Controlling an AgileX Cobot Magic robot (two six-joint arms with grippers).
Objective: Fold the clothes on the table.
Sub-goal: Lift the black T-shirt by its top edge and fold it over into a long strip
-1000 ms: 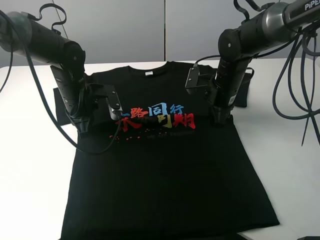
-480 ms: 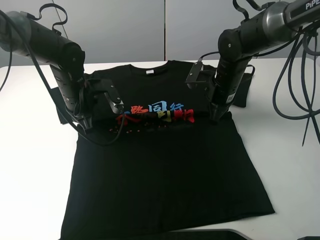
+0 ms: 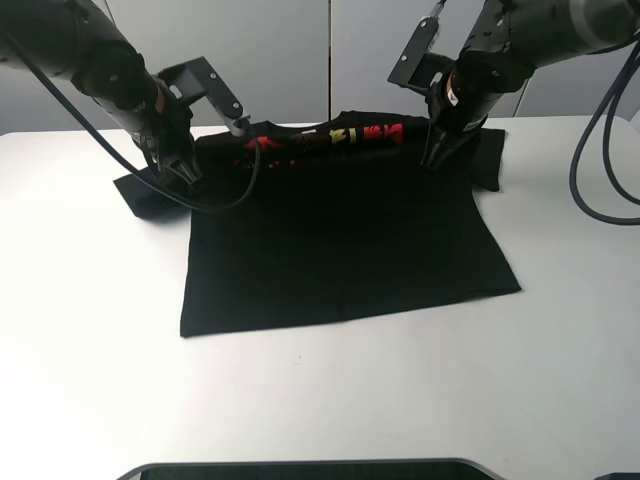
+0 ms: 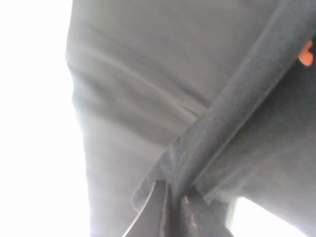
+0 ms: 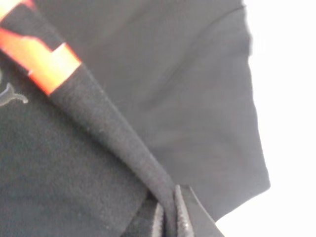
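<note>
My left jaws are closed tight on a doubled fold of the black T-shirt [image 4: 148, 74], with the cloth pinched flat between them and no gap showing. My right jaws are closed the same way on the fold at the T-shirt's other side. There a strip of the printed characters [image 5: 47, 61], red at this spot, runs along the ridge of cloth leading out of them.

From the high camera, my left arm [image 3: 120, 75] has the T-shirt's edge on my left side and my right arm [image 3: 480, 60] has the edge on my right. Both grip at the T-shirt's far end, and the cloth between them is drawn up into one raised ridge. The red and yellow characters sit along that ridge.

From the ridge, the rest of the T-shirt slopes down toward its near hem, with only the part by the hem on the white tabletop [image 3: 320, 400], the hem fairly straight and a little tilted. One sleeve [image 3: 145, 192] lies flat just past the T-shirt's left edge, beside my left jaws. The other sleeve [image 3: 490, 160] shows just past the right edge, beside my right jaws. Well beyond the T-shirt's near hem a dark rounded rim [image 3: 300, 468] cuts into view; I cannot tell what it is.
</note>
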